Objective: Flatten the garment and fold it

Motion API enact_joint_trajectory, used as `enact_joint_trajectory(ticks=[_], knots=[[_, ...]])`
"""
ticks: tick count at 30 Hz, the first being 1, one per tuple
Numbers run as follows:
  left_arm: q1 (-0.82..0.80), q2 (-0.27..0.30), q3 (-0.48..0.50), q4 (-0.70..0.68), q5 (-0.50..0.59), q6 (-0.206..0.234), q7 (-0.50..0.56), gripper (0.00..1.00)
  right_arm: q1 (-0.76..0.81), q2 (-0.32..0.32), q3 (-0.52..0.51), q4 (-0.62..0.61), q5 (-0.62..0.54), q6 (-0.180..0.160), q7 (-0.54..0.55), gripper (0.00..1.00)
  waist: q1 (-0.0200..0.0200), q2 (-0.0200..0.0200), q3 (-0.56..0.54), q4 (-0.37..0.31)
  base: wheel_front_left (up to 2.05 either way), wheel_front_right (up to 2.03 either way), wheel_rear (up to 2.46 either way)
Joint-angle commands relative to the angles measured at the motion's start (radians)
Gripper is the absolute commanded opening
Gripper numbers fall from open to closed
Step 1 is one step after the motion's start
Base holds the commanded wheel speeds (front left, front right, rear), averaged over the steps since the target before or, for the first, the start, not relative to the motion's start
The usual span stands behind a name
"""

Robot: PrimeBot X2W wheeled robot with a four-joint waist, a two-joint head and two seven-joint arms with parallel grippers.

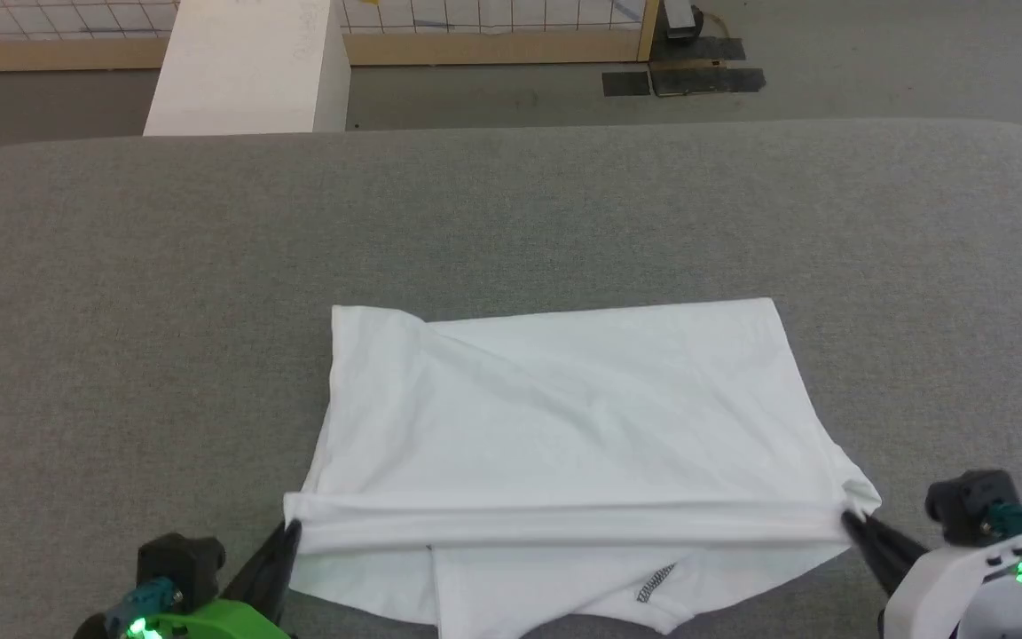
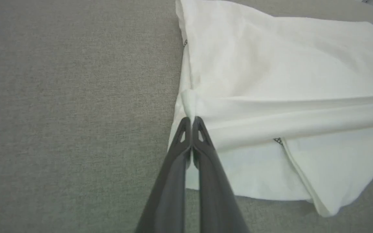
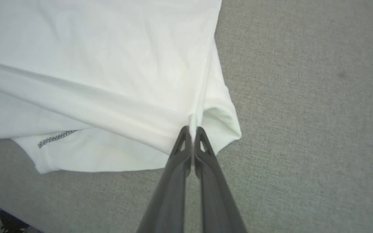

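The garment (image 1: 564,417) is a white shirt lying partly folded on the grey table (image 1: 121,311), near its front edge. A raised fold runs taut across its near side from left to right. My left gripper (image 1: 291,530) is shut on the fold's left end, and the left wrist view shows its tips (image 2: 191,119) pinching the bunched white cloth (image 2: 270,81). My right gripper (image 1: 850,517) is shut on the fold's right end; there the right wrist view shows a thin edge of fabric (image 3: 108,74) caught between its tips (image 3: 193,128). Grey patterned stitching (image 1: 656,582) shows on the layer under the fold.
A white box (image 1: 249,67) stands on the floor beyond the table's far edge at the left. A wooden-framed grid panel (image 1: 493,27) and dark floor plates (image 1: 684,80) lie further back. Bare grey table surrounds the shirt on the left, right and far sides.
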Motion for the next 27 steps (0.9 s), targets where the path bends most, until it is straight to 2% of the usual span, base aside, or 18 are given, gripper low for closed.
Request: enact_joint_trajectory(ticks=[1, 5, 6, 8, 13, 16, 17, 20, 27], knots=[[0.015, -0.001, -0.003, 0.016, -0.006, -0.005, -0.006, 0.0, 0.019, 0.019, -0.008, -0.003, -0.018, -0.002, 0.013, 0.0, 0.0001, 0.0, 0.0, -0.001, 0.0, 0.0, 0.0], [0.023, -0.014, -0.024, 0.068, -0.001, -0.003, -0.011, 0.0, 0.04, 0.059, -0.011, 0.035, -0.033, -0.002, 0.022, 0.0, 0.0001, 0.0, 0.0, -0.002, 0.0, 0.0, 0.0], [0.023, -0.034, -0.043, 0.098, -0.006, -0.007, -0.009, 1.0, 0.04, 0.076, -0.012, 0.07, -0.044, -0.002, 0.025, 1.0, 0.0001, 0.0, -0.004, -0.003, 0.0, 0.0, 0.0], [0.022, -0.043, -0.05, 0.11, -0.006, -0.005, -0.013, 1.0, 0.043, 0.091, -0.024, 0.088, -0.045, -0.002, 0.026, 1.0, 0.0001, 0.0, -0.012, -0.001, 0.0, 0.0, 0.0], [0.044, -0.06, -0.028, 0.105, 0.001, 0.032, -0.073, 1.0, 0.072, 0.134, -0.09, 0.086, -0.047, -0.002, 0.023, 1.0, 0.0001, 0.0, -0.034, 0.015, 0.0, 0.0, 0.0], [0.055, -0.067, 0.004, 0.079, 0.015, 0.061, -0.151, 1.0, 0.098, 0.18, -0.158, 0.055, -0.042, -0.002, 0.003, 1.0, 0.0001, 0.0, -0.049, 0.03, 0.0, 0.0, 0.0], [0.045, -0.072, 0.022, 0.066, 0.044, 0.086, -0.226, 1.0, 0.1, 0.227, -0.217, 0.025, -0.034, -0.002, -0.044, 1.0, 0.0001, 0.0, -0.062, 0.045, 0.0, 0.0, 0.0], [0.013, -0.081, 0.028, 0.069, 0.076, 0.104, -0.274, 1.0, 0.077, 0.263, -0.243, -0.004, -0.036, -0.002, -0.087, 1.0, 0.0001, 0.0, -0.073, 0.055, 0.0, 0.0, 0.0], [-0.11, -0.12, 0.041, 0.118, 0.118, 0.105, -0.319, 1.0, -0.043, 0.316, -0.3, 0.03, -0.077, -0.002, -0.107, 1.0, 0.0001, 0.0, -0.086, 0.065, 0.0, 0.0, 0.0]])
